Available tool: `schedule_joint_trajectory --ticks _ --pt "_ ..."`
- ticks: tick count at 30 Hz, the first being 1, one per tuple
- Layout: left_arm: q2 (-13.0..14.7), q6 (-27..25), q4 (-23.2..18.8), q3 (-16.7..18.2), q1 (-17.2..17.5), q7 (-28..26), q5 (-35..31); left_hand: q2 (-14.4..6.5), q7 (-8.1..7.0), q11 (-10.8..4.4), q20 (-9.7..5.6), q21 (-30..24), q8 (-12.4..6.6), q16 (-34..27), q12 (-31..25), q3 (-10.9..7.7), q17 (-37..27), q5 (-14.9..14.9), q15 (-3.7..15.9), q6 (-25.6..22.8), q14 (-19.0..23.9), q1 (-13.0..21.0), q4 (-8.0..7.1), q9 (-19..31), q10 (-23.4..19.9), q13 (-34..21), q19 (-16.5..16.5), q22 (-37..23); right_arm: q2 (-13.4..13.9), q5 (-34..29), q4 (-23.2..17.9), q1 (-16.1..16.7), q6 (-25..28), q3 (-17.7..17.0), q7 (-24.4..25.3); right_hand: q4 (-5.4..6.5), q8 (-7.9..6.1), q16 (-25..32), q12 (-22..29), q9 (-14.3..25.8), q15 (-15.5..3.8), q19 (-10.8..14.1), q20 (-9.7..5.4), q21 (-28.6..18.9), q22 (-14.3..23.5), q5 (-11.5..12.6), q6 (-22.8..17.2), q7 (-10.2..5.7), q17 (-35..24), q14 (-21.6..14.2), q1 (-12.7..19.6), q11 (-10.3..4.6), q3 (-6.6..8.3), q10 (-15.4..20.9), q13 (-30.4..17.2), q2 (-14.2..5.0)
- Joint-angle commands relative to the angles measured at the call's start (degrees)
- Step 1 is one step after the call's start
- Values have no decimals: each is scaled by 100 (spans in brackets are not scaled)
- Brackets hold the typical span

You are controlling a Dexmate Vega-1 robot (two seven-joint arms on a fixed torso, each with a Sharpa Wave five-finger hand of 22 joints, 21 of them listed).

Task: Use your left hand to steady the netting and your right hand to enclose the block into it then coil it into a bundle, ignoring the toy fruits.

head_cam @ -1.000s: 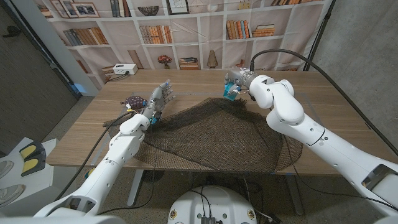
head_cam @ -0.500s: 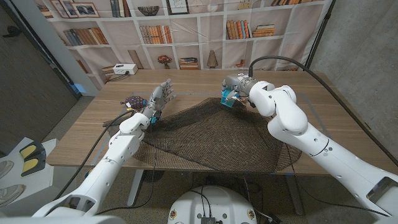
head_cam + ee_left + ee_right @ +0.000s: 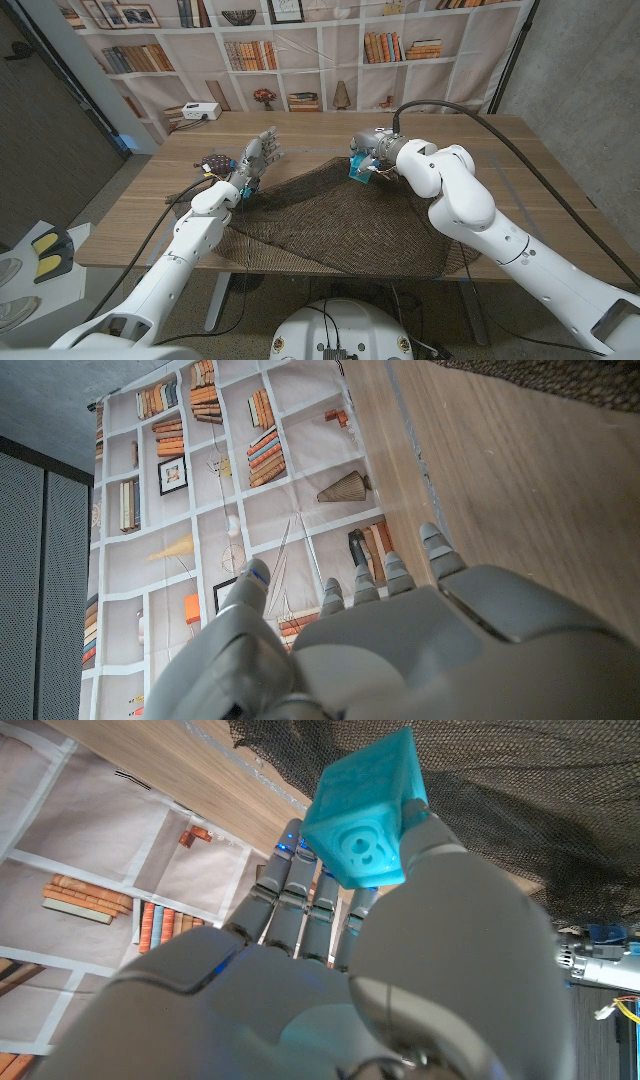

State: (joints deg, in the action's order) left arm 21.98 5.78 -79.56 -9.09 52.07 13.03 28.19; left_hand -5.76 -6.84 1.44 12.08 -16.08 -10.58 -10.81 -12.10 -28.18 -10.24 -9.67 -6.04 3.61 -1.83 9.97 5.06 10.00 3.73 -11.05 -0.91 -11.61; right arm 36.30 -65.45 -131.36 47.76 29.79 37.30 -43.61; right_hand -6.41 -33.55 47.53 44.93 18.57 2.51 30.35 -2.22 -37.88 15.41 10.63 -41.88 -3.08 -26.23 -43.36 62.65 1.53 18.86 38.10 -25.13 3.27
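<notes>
Over the last second we see the right robot hand [image 3: 368,163] carry the block [image 3: 357,168] steadily toward seven o'clock, in over the net's far edge, from off the mesh at about one o'clock of the net to just over its raised far corner at twelve. We read that as the enclosing step under way: the block is now arriving above the net [image 3: 340,215] but is not yet set down or covered. The left robot hand [image 3: 256,160] has not shifted; it stands at the net's ten o'clock corner with its fingers apart and reaching up, holding nothing that we can make out, and whether it touches the mesh we cannot tell. The right robot hand has its fingers closed around the block, pinching it against the thumb, as the right wrist view shows plainly. The block [image 3: 365,805] is a small turquoise cube with a round raised pattern on one face. The net is dark, fine-meshed and spread wide over the tabletop [image 3: 540,190], its near edge hanging over the front. A dark toy fruit [image 3: 212,161] lies beside the left robot hand.
</notes>
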Motion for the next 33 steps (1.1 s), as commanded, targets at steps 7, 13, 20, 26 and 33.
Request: schedule_joint_trajectory --ticks 7,13,20,26,33 --pt "66 -93 -69 -49 -22 89 0 -21 -13 10 15 21 0 5 -13 -23 -14 -34 -6 11 34 -41 -8 16 -29 -10 -12 -12 -355 -483 14 476 -184 -34 -123 15 -45 7 5 -17 -1542 -52 4 -87 -32 -14 -135 -45 -2130 -831 1409 -519 -29 584 -9 -1398" --pt "73 -97 -79 -51 -27 101 3 -21 -14 22 16 24 0 5 -13 -24 -14 -34 -7 10 34 -42 -7 16 -31 -10 -9 -12 -484 -510 189 491 -265 0 -186 17 -43 0 -7 -30 -1543 -64 4 -121 -48 -16 -146 -45 -2136 -840 1409 -466 -35 586 2 -1398" --pt "82 -108 -87 -44 -16 113 17 -21 -15 16 16 27 -1 7 -17 -26 -14 -34 -3 8 31 -43 -7 16 -42 -10 -10 -12 -610 -573 403 414 -382 91 -281 17 -37 -11 -14 -45 -1543 -82 7 -166 -68 -19 -150 -41 -2142 -848 1413 -510 -41 599 9 -1396" --pt "103 -116 -129 -22 30 87 18 -20 -15 13 17 31 -1 5 -13 -27 -14 -34 -1 5 35 -45 -6 17 -36 -10 -8 -13 -694 -639 640 347 -457 146 -231 19 -35 -32 -13 -51 -1542 -95 10 -207 -86 -20 -147 -43 -2134 -847 1415 -508 -46 594 -5 -1398" --pt "126 -148 -194 6 84 38 26 -18 -14 4 17 32 -2 5 -12 -27 -14 -34 -2 3 37 -47 -6 17 -36 -11 -10 -13 -768 -591 1009 247 -502 208 -108 22 -39 -62 -21 -50 -1544 -108 8 -257 -108 -21 -151 -39 -2113 -851 1414 -503 -54 603 3 -1397"
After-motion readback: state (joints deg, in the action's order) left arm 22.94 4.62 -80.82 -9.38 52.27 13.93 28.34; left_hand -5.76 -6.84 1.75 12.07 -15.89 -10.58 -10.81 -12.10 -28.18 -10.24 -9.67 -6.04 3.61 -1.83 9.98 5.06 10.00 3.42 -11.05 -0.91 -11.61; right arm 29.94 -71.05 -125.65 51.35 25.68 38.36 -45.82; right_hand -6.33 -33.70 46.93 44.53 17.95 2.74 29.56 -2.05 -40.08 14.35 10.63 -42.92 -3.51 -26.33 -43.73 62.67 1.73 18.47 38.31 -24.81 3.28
